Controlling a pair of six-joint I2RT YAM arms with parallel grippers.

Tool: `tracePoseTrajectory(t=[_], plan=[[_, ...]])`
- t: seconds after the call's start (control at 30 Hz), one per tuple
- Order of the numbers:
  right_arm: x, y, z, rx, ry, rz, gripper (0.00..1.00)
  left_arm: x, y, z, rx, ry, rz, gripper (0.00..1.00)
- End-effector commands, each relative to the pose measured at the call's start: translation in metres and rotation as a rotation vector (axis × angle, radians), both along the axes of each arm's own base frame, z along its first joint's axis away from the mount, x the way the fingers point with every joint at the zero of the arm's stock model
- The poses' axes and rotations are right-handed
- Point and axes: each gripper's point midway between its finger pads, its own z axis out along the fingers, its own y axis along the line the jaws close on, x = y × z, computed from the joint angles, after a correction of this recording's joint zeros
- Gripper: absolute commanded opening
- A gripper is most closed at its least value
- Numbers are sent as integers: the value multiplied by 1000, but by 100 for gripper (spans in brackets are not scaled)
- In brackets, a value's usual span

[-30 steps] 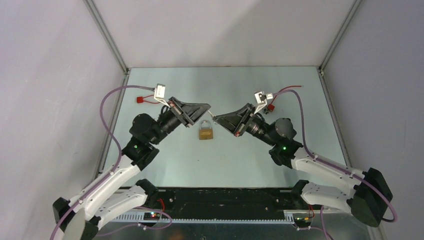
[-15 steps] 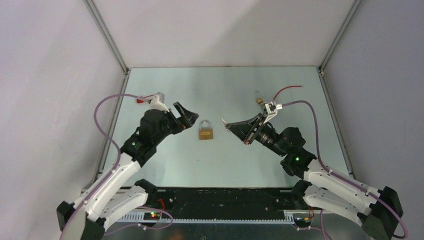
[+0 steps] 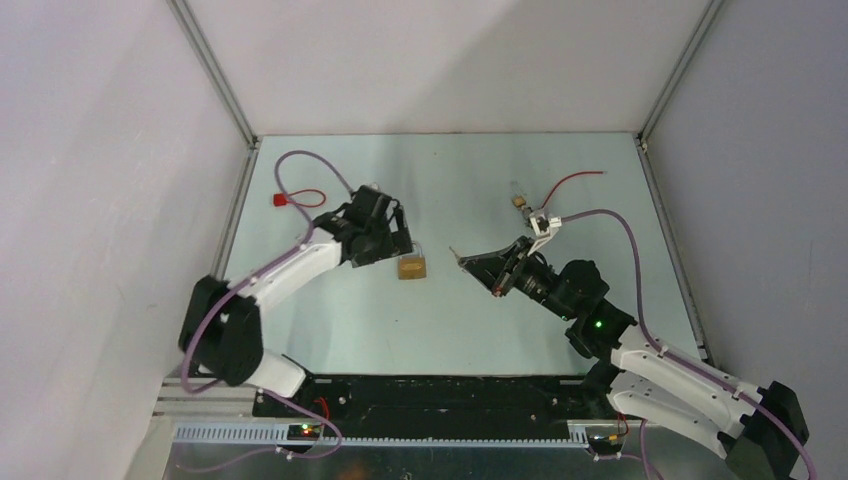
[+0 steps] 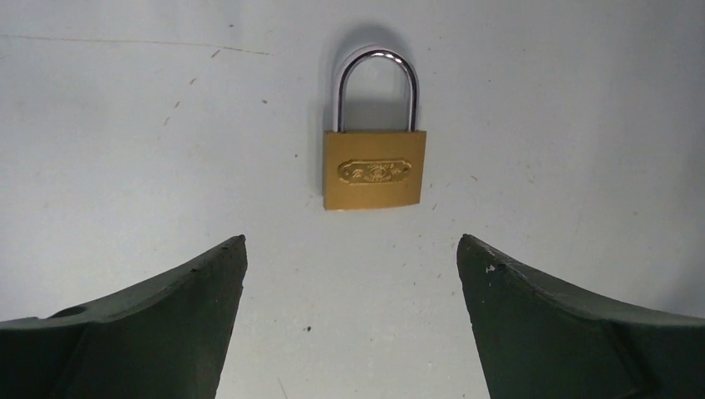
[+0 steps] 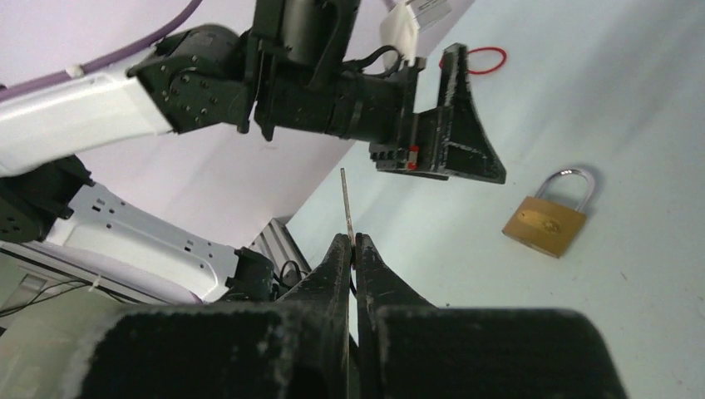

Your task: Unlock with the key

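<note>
Brass padlock, flat on the table just ahead of the wide-spread left gripper, is best clamped squarely across its body before the key, pinched blade-out in the right gripper well apart, is presented.

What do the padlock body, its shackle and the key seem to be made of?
The padlock body looks like brass: a yellow-gold, satin face with a stamped oval. Its shackle looks like polished or plated steel: silvery, with mirror-like highlights. The key seems thin grey metal, seen edge-on, so its finish is hard to tell.
</note>
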Motion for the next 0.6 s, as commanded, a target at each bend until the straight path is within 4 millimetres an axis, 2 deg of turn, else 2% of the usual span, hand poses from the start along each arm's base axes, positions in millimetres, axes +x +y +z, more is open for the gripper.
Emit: tracePoseTrajectory(t=[0.0,0.03,0.07,0.1,0.13,0.3,0.57], plan=[[0,-10,5,17,-19,-21,0,15,-17,-8,68,37,-16,100],[0,-13,4,16,-18,-24,0,15,-21,-19,91,64,-25,100],[1,-15,2,11,-14,-30,0,17,-24,-19,98,70,-27,100],[0,-18,2,14,-16,-31,0,16,-27,-29,119,96,-30,100],[0,-22,3,15,-16,-41,0,18,-30,-30,123,96,-29,100],[-1,-35,-1,18,-7,-60,0,18,-36,-58,162,168,-20,100],[-3,-54,-2,22,-5,-85,0,26,-48,-78,179,219,-9,100]])
